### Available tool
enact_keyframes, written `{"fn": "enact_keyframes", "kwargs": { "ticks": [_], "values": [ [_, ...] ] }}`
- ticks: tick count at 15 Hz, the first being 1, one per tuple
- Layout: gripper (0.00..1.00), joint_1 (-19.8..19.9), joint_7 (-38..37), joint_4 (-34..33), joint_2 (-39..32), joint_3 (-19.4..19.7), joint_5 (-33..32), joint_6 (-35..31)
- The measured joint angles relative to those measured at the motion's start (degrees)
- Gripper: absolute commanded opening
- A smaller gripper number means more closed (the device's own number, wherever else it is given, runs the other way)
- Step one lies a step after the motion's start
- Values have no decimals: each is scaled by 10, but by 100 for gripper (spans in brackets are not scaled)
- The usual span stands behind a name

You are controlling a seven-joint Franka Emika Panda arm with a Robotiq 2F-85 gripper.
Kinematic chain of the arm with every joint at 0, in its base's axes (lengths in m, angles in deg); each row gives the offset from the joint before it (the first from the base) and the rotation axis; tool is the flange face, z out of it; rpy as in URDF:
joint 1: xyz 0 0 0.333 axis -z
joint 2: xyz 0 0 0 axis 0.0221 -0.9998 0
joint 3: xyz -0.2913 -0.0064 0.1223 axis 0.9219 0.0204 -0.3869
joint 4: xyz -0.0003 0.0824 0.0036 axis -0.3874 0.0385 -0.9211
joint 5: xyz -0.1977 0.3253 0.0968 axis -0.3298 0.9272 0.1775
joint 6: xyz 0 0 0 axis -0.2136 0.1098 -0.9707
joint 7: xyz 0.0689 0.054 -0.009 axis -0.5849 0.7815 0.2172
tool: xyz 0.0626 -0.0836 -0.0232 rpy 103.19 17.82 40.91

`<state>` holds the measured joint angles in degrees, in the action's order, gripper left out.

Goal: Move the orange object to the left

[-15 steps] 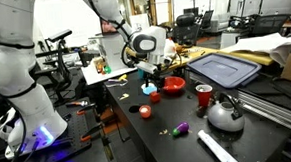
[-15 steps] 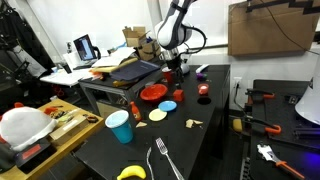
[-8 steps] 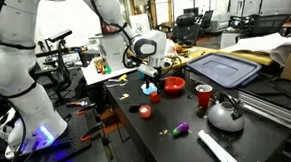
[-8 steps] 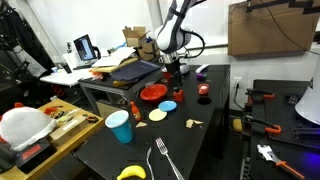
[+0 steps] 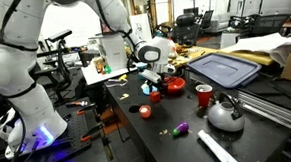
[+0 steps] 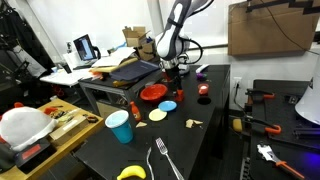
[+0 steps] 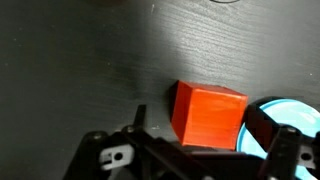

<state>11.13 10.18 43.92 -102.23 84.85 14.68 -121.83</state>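
Between the fingers (image 7: 272, 138), spread wide and gripping nothing, sits the orange object (image 7: 208, 114) on the dark table (image 7: 90, 60), just beside a cyan disc (image 7: 288, 108). Suggest: centre on it, square up to its flat faces, drop lower, then close. Risk: one finger catching the disc. Red bowl (image 5: 173, 86) is near, so keep clear of it when moving left.

The block (image 7: 208, 115) is set on the table (image 7: 90, 60), a disc (image 7: 290, 108) just beside it. A cup (image 5: 203, 95) is placed between a bowl (image 5: 173, 86) and a kettle (image 5: 224, 114).
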Motion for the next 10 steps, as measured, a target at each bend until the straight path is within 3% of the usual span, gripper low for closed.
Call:
{"fn": "enact_keyframes", "kwargs": {
  "ticks": [3,4,6,10],
  "values": [
    [51,2,-2,-8,-11,0,0,-2],
    [67,2,-4,-10,-13,0,0,-3],
    [52,2,-12,-12,-16,2,0,-5],
    [52,2,-14,-12,-16,3,-1,-6]
  ]
}}
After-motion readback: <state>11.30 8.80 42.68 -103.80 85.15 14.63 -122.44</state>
